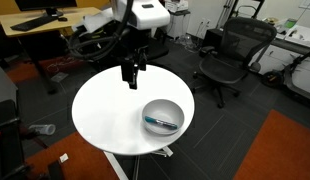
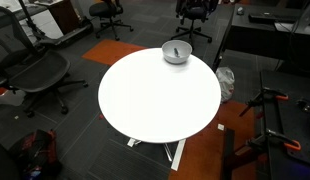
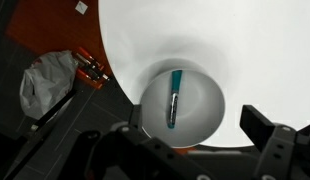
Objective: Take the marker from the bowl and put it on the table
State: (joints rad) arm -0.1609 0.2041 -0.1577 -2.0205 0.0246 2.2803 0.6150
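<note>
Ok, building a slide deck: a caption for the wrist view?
Marker lying in the bowl on the table, open tool in the foreground.

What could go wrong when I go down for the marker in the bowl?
1. The slim teal-blue marker lies flat on the bottom of the round light grey bowl. The open end effector could strike the bowl's wall or floor before it closes on the marker.
2. The bowl sits close to the edge of the round white table, so a sideways nudge might push it off.
</note>
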